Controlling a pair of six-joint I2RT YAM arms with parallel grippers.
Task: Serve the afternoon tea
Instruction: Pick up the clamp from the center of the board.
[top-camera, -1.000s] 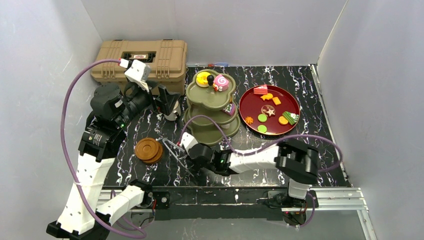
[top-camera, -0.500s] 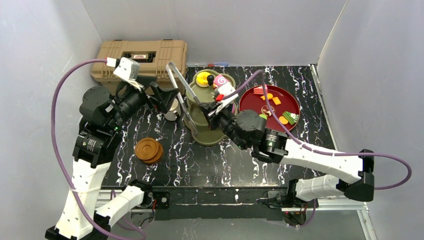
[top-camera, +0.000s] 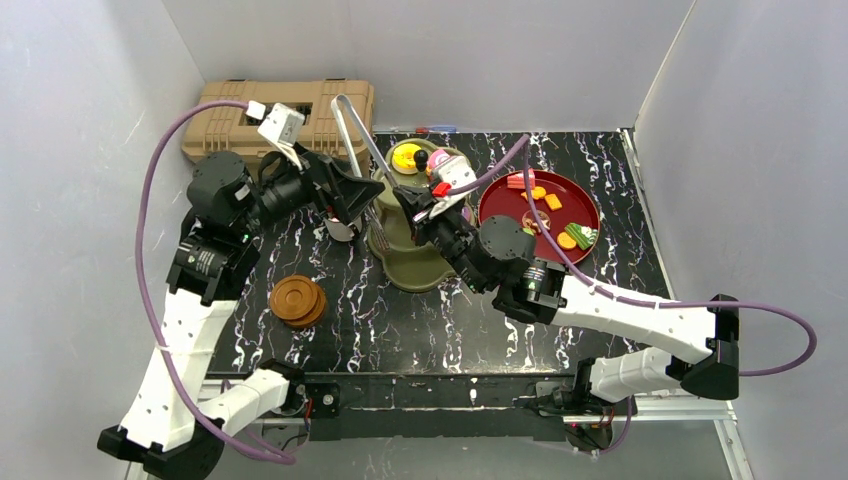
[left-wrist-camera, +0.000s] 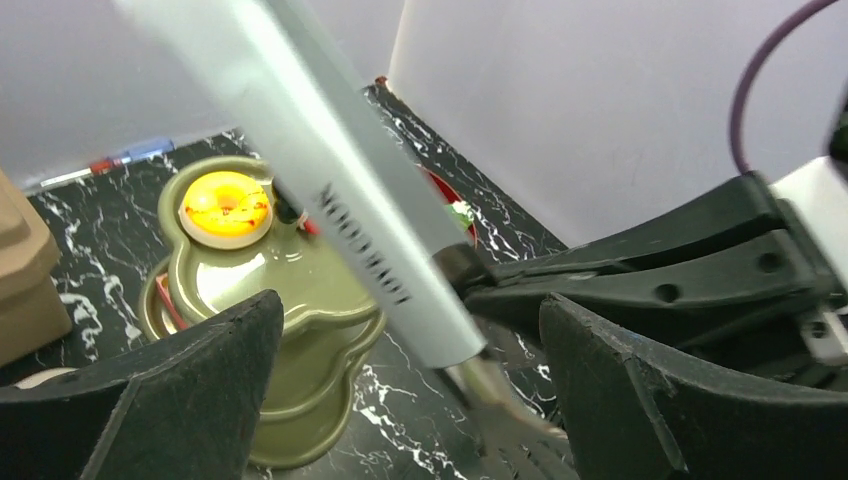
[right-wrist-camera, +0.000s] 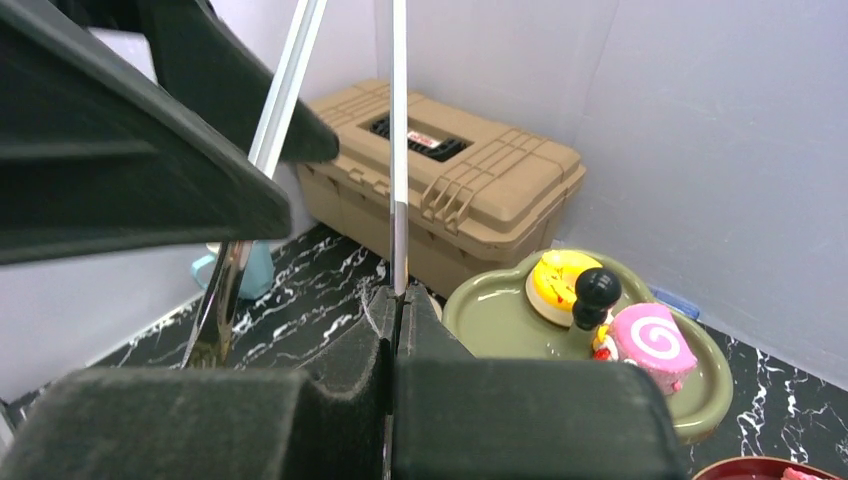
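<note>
left arm (top-camera: 185, 330), jaws spread; right arm (top-camera: 620, 315), jaws clamped

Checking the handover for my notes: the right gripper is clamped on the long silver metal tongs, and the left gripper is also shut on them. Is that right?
Not quite. The left gripper is wide open, not shut on the long silver metal tongs, as the left wrist view shows. The right gripper is indeed clamped on them.
</note>
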